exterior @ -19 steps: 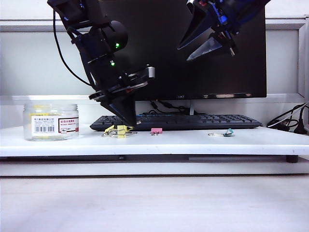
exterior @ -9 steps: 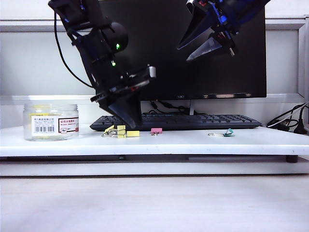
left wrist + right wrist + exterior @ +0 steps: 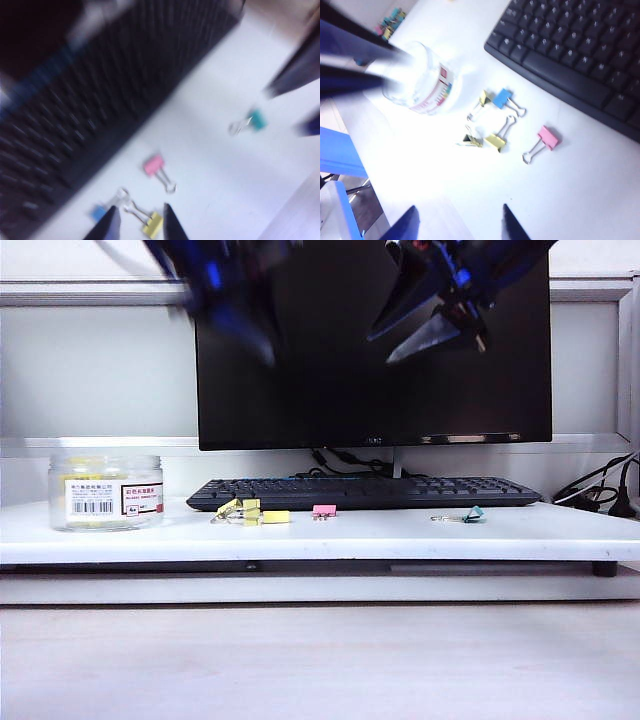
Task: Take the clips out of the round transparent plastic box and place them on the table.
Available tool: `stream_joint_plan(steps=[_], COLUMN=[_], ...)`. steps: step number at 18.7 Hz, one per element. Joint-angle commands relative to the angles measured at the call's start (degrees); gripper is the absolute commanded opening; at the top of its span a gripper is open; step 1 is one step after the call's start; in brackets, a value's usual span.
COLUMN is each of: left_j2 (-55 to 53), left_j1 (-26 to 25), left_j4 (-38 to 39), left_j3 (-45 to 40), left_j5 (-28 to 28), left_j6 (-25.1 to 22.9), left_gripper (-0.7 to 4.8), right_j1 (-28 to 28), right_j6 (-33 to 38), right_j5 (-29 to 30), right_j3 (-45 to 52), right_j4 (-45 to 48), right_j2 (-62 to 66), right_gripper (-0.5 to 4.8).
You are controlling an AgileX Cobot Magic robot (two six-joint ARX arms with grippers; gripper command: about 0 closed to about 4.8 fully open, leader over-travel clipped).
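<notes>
left gripper (image 3: 140,225) blurs at upper left of the exterior view, jaws parted and empty; right gripper (image 3: 457,220) hangs at upper right, part open, holding nothing. yellow clips (image 3: 250,511) lie on the table (image 3: 400,535) left of centre, near the keyboard (image 3: 370,491). the round transparent plastic box (image 3: 105,492) at far left shows more yellow inside, so you should come down vertically through its mouth and clear the rim.

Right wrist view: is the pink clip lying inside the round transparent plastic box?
No, the pink clip lies on the table, apart from the round transparent plastic box.
</notes>
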State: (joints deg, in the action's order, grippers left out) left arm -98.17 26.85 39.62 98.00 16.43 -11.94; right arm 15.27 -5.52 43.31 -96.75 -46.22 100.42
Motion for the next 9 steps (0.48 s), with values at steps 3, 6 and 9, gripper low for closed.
stream_joint_plan(steps=[3,6,9], left_j2=[13.2,22.0,30.6], left_j1=[0.0,0.0,0.0], left_j4=[0.3,4.8,12.5], left_j3=[0.3,0.0,-1.1], left_j5=[-2.2,-5.9,-12.3], left_j6=[-1.6,-3.1,-4.2], left_gripper=[1.25,1.25,1.25], right_j1=[0.0,0.0,0.0], right_j6=[-0.3,-0.3,-0.3], right_j5=[0.3,0.0,-4.9], right_j3=[-0.3,-0.3,-0.3], right_j4=[2.5,2.2,0.1], right_j2=[-6.1,-12.5,-19.5], right_gripper=[2.13,2.13,2.12])
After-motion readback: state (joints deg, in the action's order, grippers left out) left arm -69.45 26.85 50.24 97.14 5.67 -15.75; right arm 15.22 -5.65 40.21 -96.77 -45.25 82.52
